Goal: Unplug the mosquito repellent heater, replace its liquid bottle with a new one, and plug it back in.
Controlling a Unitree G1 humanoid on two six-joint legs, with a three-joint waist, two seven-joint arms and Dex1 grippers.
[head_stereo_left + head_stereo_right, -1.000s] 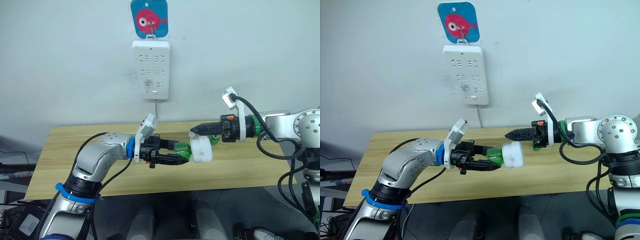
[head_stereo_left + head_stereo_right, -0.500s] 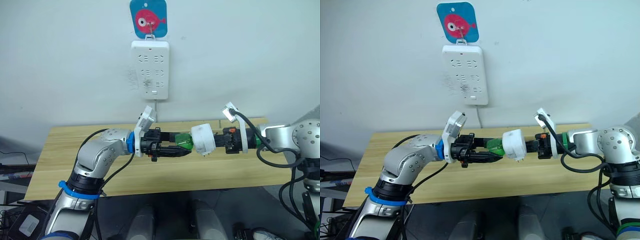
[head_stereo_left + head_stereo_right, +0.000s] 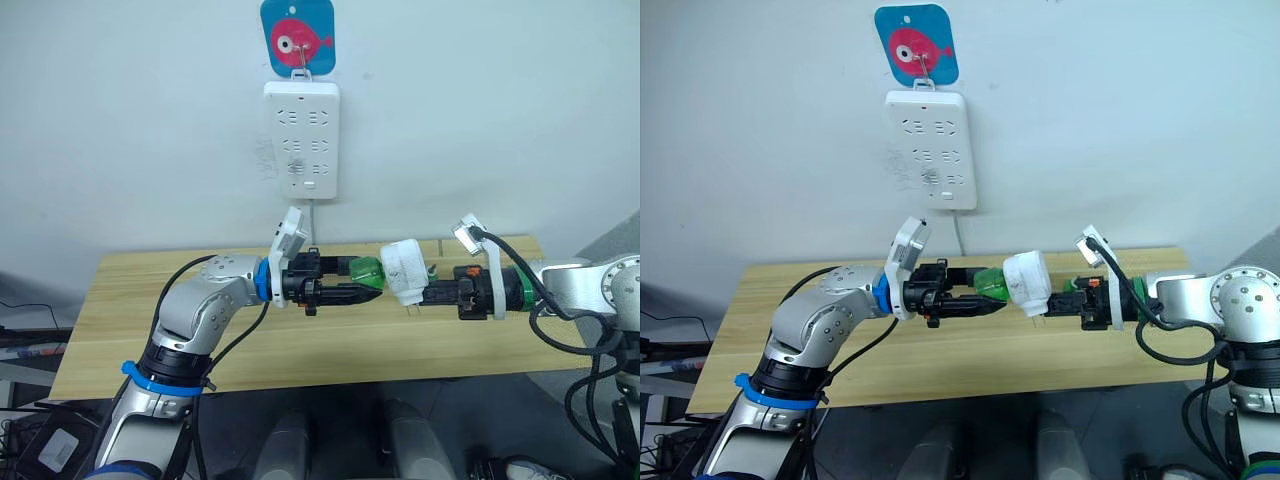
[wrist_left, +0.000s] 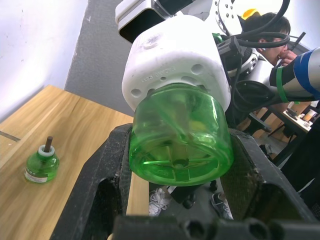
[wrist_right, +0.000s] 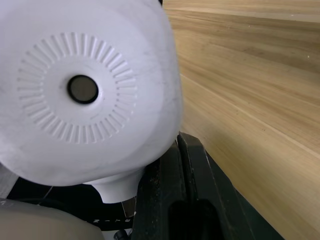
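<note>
Heater (image 3: 405, 271) held mid-air above counter (image 3: 130, 300), btwn both grippers. L gripper (image 3: 368, 292) fingers clenched on green bottle (image 4: 180, 142); R gripper (image 3: 425, 293) fingers shut, by heater body at prong side. Opposed grippers likely for twisting bottle out. Spare bottle (image 4: 42, 164) stands on counter, ready.

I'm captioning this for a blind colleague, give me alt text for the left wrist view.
The left gripper clamps a green liquid bottle screwed into the white mosquito repellent heater. A second green bottle stands on the wooden table.
</note>
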